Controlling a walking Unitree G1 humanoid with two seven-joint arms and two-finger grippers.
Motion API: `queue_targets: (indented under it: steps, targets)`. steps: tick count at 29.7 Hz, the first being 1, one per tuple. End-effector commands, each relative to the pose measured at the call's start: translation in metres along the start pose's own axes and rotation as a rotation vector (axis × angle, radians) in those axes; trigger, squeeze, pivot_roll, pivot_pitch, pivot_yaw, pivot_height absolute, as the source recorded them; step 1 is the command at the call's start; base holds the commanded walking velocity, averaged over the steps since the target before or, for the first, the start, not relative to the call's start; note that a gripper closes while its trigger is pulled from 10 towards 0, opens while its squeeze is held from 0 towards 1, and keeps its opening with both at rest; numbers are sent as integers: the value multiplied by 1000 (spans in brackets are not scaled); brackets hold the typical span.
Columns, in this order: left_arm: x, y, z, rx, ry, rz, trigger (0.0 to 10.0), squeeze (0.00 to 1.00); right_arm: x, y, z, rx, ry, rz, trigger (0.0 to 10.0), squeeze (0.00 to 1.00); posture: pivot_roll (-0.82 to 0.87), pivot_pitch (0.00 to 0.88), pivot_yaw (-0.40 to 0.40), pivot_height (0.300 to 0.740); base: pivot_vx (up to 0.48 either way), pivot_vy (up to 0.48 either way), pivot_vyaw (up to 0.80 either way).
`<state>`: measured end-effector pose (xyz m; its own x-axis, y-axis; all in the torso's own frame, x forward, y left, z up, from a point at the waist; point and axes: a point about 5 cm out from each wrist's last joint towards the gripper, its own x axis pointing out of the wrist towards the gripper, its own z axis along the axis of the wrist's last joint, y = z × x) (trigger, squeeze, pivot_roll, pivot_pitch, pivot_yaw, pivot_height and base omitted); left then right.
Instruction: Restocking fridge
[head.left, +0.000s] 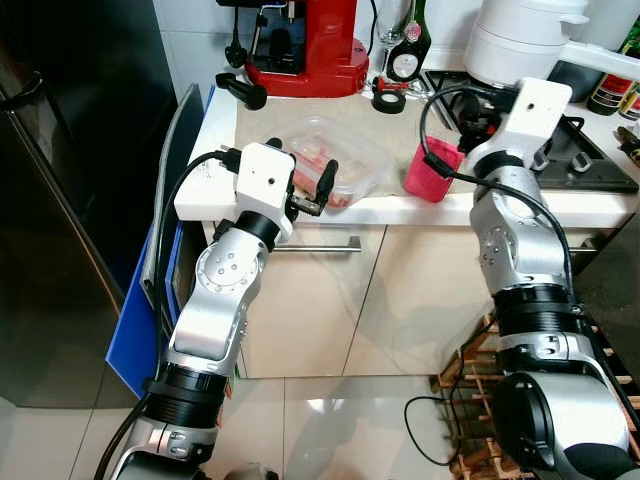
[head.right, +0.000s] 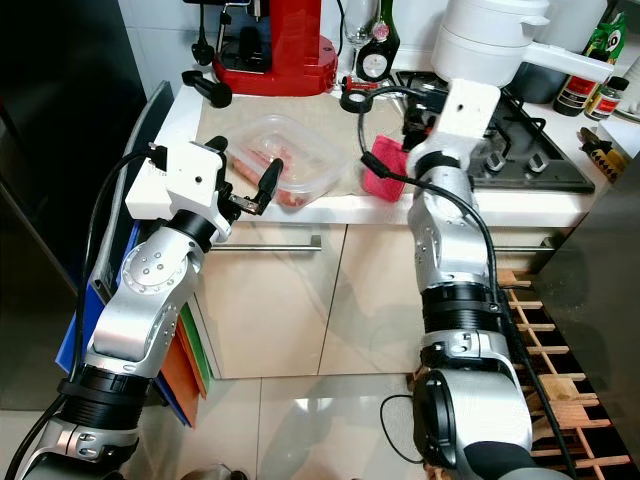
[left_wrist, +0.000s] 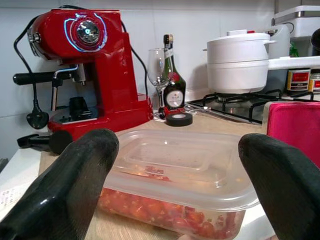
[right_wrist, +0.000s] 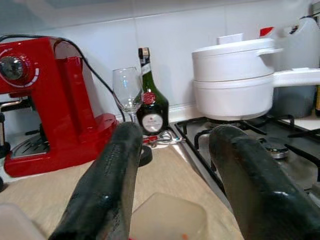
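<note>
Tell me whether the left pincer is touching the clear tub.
Apart. In the left wrist view, the left pincer is open with the tub beyond its fingers, showing between them.

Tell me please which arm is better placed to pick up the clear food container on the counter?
The left, probably. The left gripper is open at the counter edge, its fingers framing the clear food container. The right gripper is over the pink container, aimed toward the stove.

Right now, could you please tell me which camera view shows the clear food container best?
The left wrist view: the lidded clear food container sits close between the open left claw fingers, red food visible inside. Both eye views show it smaller, from above; the right wrist view catches a corner.
</note>
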<state>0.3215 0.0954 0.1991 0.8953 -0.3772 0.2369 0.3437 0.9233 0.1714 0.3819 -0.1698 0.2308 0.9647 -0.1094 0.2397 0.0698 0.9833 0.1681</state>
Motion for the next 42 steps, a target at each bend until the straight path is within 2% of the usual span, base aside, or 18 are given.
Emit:
queue_targets:
  steps: [1,5,7,12,19,23,24,25,26,27,29,34,36,42]
  targets:
    - [0,-3,5,10,-14,-14,10000,0,2,0,4,-9,-15,-5,10000,1000,69,0,-41,740,0,0,0]
    - [-1,-3,5,10,-13,-12,10000,0,0,0,2,4,-2,-9,10000,1000,71,0,-43,740,0,0,0]
    - [-2,-2,5,10,-12,-9,10000,0,-1,6,-1,60,20,3,10000,1000,71,0,-42,740,0,0,0]
    - [-1,-3,6,14,-17,-11,10000,0,1,15,4,93,22,25,10000,1000,82,0,-49,740,0,0,0]
    - [-7,-1,7,25,-14,7,10000,0,0,19,-13,230,148,2,10000,1000,122,0,-65,740,0,0,0]
    - [-9,0,8,28,-12,14,10000,0,2,20,-13,213,165,-11,10000,1000,136,0,-68,740,0,0,0]
    - [-10,2,7,33,-7,18,10000,0,6,21,-7,138,153,-14,10000,0,138,0,-69,740,0,0,0]
    - [-10,2,7,33,-7,18,10000,0,6,21,-7,138,153,-14,10000,0,138,0,-69,740,0,0,0]
    - [-11,4,7,35,-5,21,10000,0,8,22,-3,93,140,-16,10000,0,137,0,-69,740,0,0,0]
    - [-11,6,7,38,-4,27,10000,0,11,25,5,-17,123,-26,10000,0,137,0,-69,740,0,0,0]
    - [-11,6,8,38,-3,30,10000,0,12,26,8,-55,133,-38,10000,0,135,0,-71,740,0,0,0]
    - [-12,5,7,35,1,33,10000,0,12,25,4,-46,196,-78,10000,0,128,0,-74,740,0,0,0]
    - [-12,5,7,33,2,34,10000,0,11,21,-2,-42,253,-116,10000,0,127,0,-74,740,0,0,0]
    - [-11,7,7,32,3,38,10000,0,8,13,-2,-28,265,-204,10000,0,118,0,-75,740,0,0,0]
